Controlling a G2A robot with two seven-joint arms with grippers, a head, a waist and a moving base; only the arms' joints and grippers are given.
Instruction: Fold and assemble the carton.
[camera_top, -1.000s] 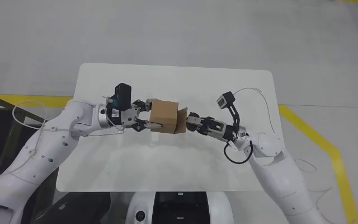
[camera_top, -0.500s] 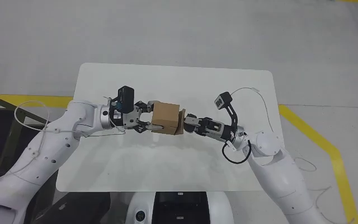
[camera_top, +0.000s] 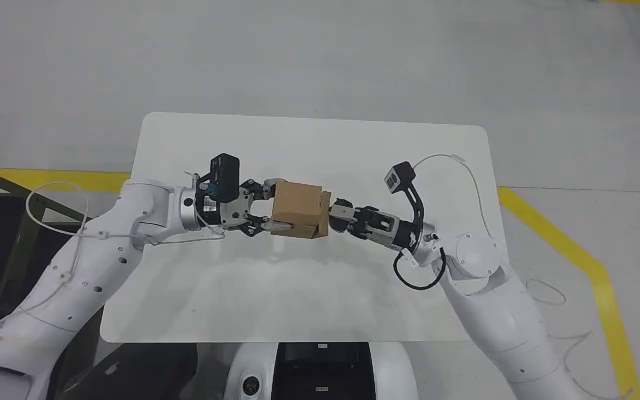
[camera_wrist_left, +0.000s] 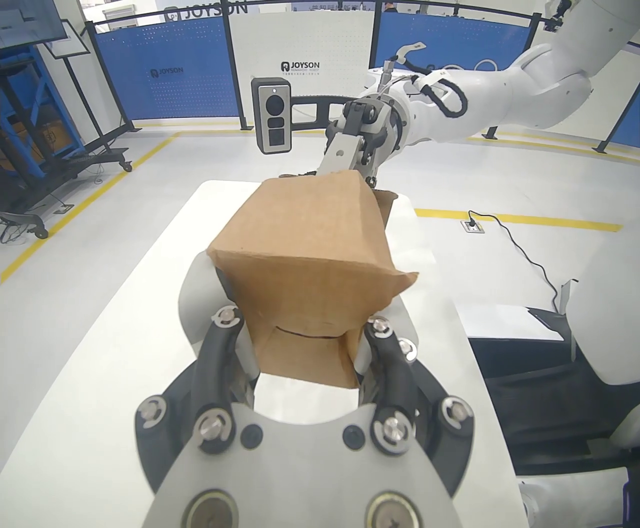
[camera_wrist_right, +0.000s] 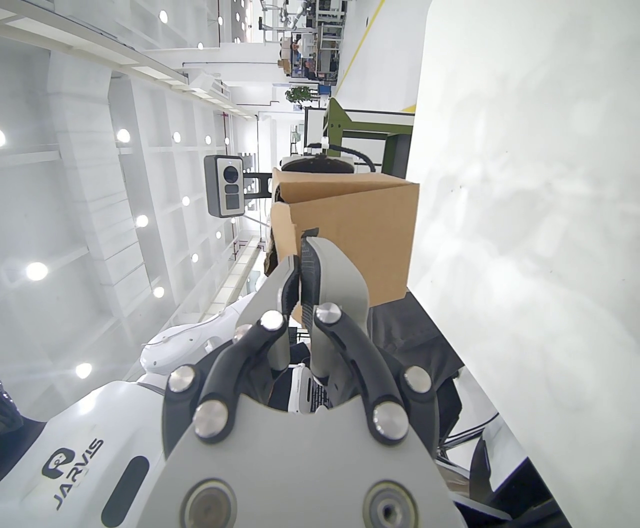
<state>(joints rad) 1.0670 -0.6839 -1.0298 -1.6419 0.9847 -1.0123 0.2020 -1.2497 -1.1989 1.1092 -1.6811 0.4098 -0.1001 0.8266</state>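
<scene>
Surface: white with rounded corners. The carton is held above its middle, and bare surface runs out from it on every side to edges that are all well apart.

Carton: brown cardboard, folded into a box shape and held between the two arms. Its underside is clear of the surface. The end toward the left arm is open, with a ragged upper flap edge overhanging one side wall.

Left gripper: at the carton's open end. Its fingers are spread and pressed against opposite side walls.

Right gripper: at the carton's far end. Its fingers are almost together, pressing against the carton's end flap.
</scene>
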